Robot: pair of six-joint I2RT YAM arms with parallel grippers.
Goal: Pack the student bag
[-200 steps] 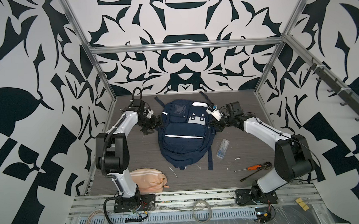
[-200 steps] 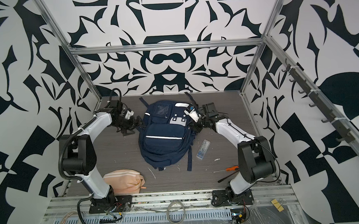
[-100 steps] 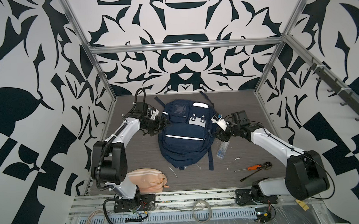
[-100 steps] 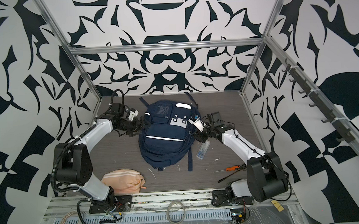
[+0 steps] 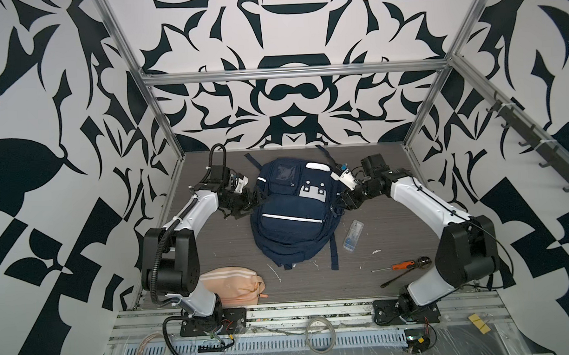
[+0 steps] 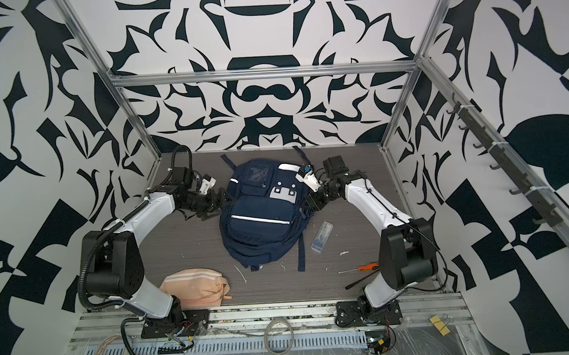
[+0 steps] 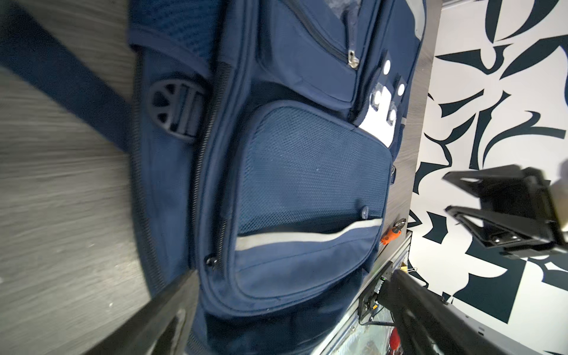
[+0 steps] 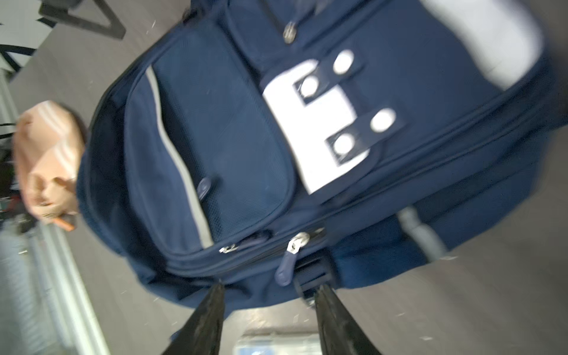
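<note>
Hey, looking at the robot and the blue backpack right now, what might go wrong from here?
1. The right gripper, open, flanks the small zip pull on the student bag; the pull may slip out on closing.
2. The left gripper is open beside the bag, not holding it, so a tug may drag the bag.
3. The clear case lies close beside the bag and may get knocked.

Navy student bag (image 5: 291, 217) flat on its back, front up, zipped, mid-desk nearer the far edge.
</note>
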